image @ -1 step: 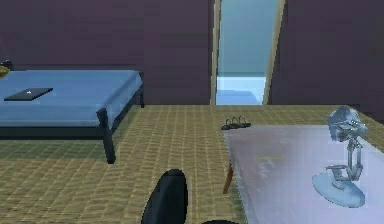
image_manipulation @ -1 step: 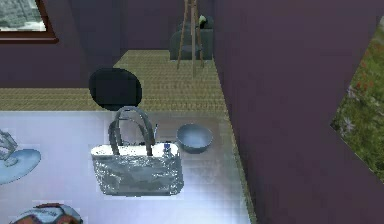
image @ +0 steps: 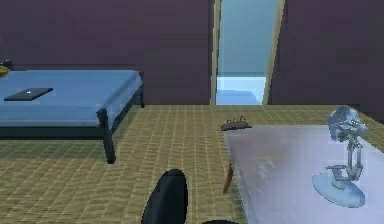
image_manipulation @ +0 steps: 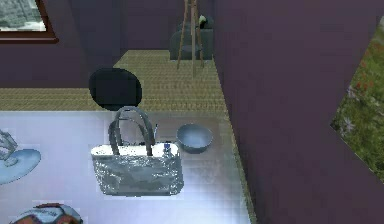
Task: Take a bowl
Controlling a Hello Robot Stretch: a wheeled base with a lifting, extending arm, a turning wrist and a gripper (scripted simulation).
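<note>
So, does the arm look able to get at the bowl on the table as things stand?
Probably yes: the bowl sits on bare tabletop on the arm's reaching side, and the silver handbag stands beside it, not in front.

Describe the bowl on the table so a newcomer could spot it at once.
In the arm side view, start at the pale table. A shiny silver handbag with upright handles stands on it; the bowl sits just right of the bag, near the table's far corner. It is small, round, blue-grey and low, unlike the taller bag.
</note>
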